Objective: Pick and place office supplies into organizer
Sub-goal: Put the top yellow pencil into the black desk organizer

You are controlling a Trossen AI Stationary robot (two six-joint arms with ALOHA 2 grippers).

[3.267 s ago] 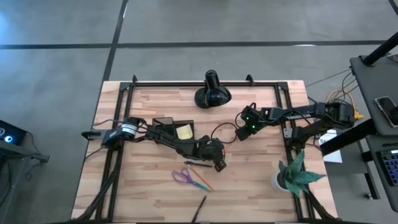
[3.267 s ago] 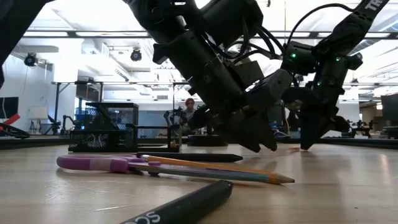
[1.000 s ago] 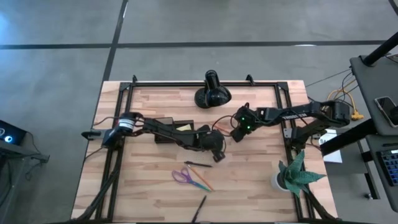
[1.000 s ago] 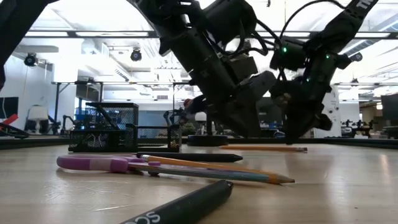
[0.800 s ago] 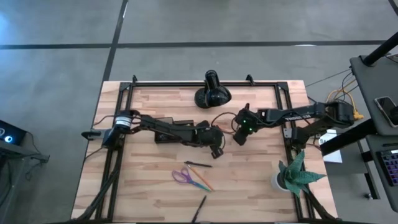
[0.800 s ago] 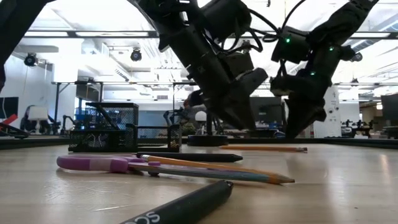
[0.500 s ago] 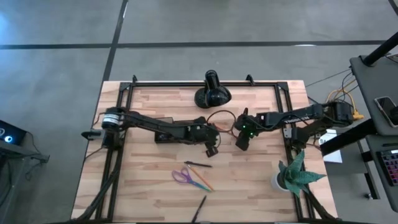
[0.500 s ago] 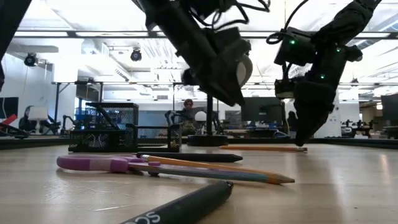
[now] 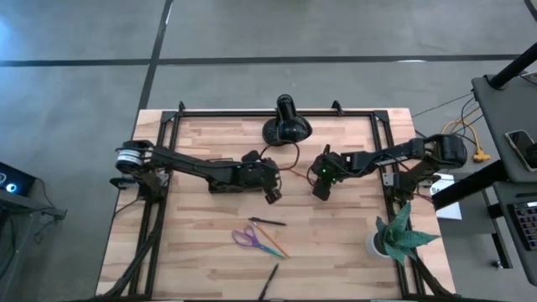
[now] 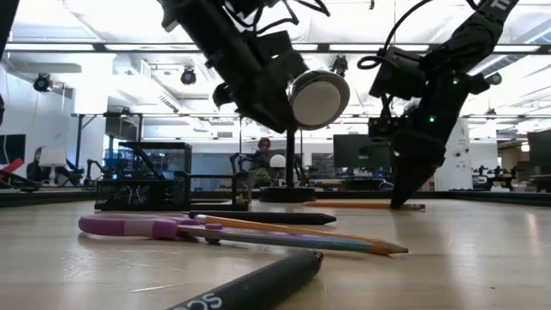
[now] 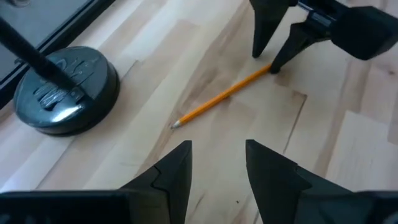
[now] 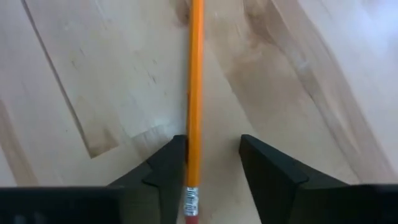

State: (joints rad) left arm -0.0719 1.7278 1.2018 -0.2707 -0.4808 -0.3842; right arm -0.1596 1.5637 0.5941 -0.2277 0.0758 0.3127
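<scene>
The right gripper (image 12: 208, 165) stands with its fingers apart over the eraser end of the orange pencil (image 12: 194, 93), which lies flat on the table (image 9: 352, 252); one finger seems to touch it, with no grip. The left gripper (image 11: 217, 165) hangs parted and empty nearby. The organizer (image 10: 142, 185) sits well apart.

Orange pencil (image 12: 195, 93) lies flat on the table; scissors (image 9: 248, 237) lie well apart.
</scene>
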